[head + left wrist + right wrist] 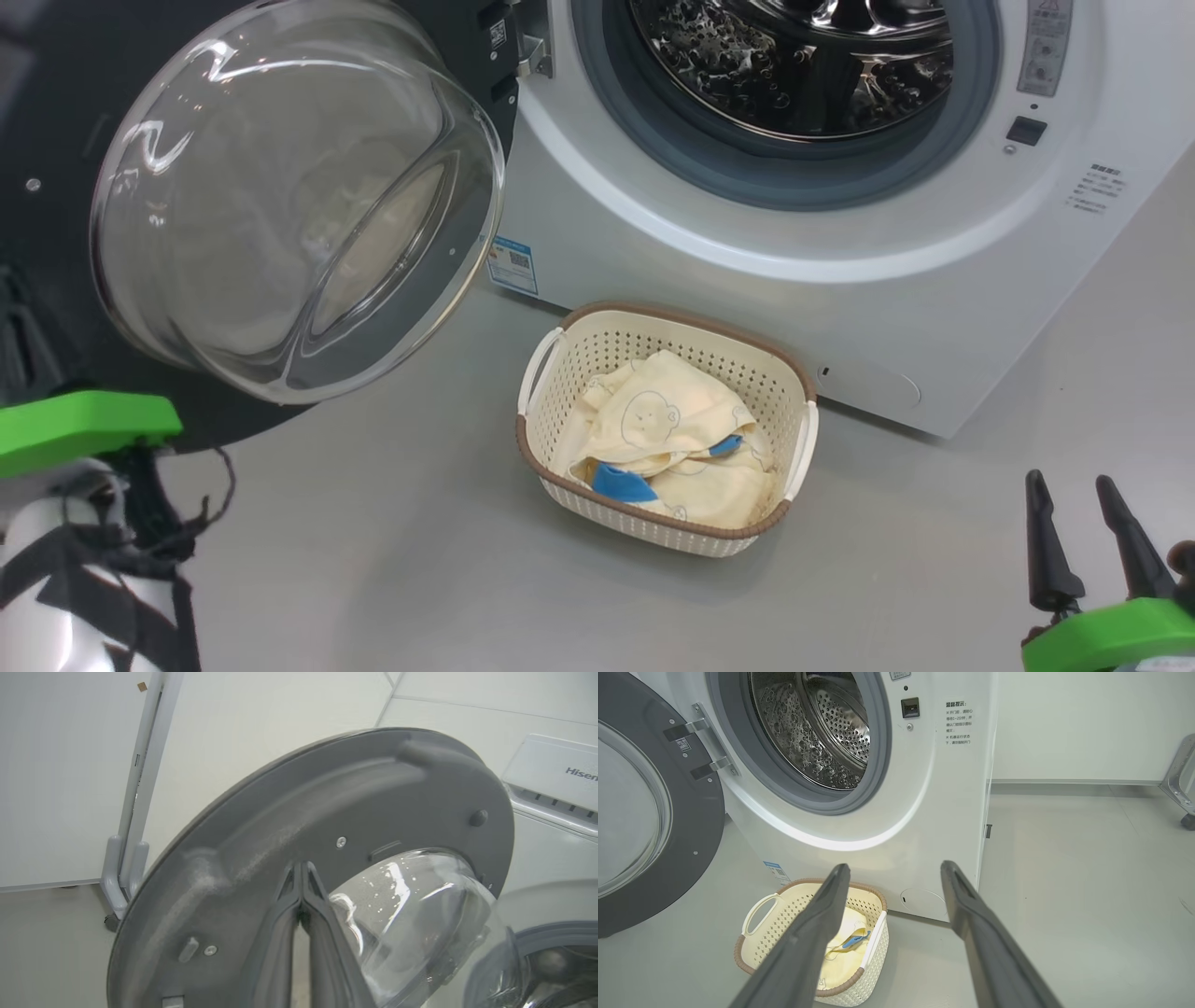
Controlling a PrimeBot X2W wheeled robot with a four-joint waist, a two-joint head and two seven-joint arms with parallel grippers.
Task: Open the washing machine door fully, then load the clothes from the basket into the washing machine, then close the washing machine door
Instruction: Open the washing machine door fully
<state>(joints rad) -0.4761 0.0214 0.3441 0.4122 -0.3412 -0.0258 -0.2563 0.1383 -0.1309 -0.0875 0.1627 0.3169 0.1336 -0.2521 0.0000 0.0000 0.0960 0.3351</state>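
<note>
Head looks down; wrists nearer, lower; all share door (289,196).

The drum mouth (794,56) of the washer (653,233) is unblocked. The door (56,112) stands wide open at the left, its glass bowl (289,196) bulging over the floor (934,560). The door's inner face lies right ahead of the left end effector (302,870). The basket (672,313) is open-topped with its clothes (663,429) uncovered, and bare floor separates it from the right end effector (1069,479).

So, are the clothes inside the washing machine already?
No, the yellow clothes lie in the basket on the floor before the washing machine.
</note>
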